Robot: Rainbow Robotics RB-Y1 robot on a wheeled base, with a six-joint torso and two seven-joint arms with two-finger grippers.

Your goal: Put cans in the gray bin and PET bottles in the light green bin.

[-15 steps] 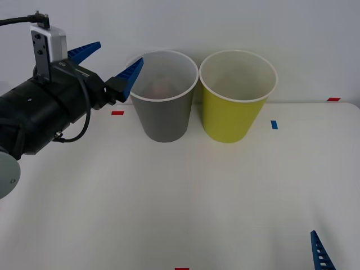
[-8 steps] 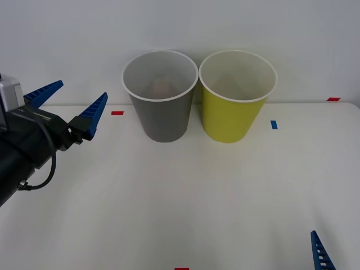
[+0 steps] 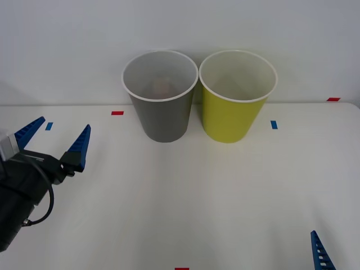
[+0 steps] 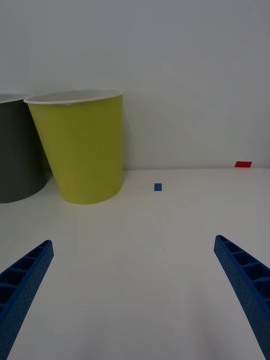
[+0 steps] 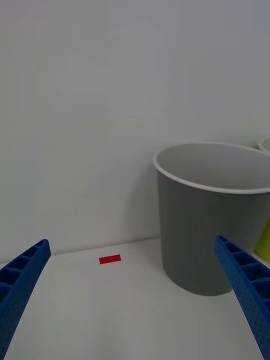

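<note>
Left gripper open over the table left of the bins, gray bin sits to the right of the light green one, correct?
Not quite: the front view shows the gray bin to the left of the light green bin, not the right. The left gripper is open over the table, left of the bins.

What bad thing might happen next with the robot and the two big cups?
The gray bin and the light green bin stand very close together, so bumping one might knock over both. The open left gripper is well above the table near the gray bin, so a careless swing might hit it.
</note>
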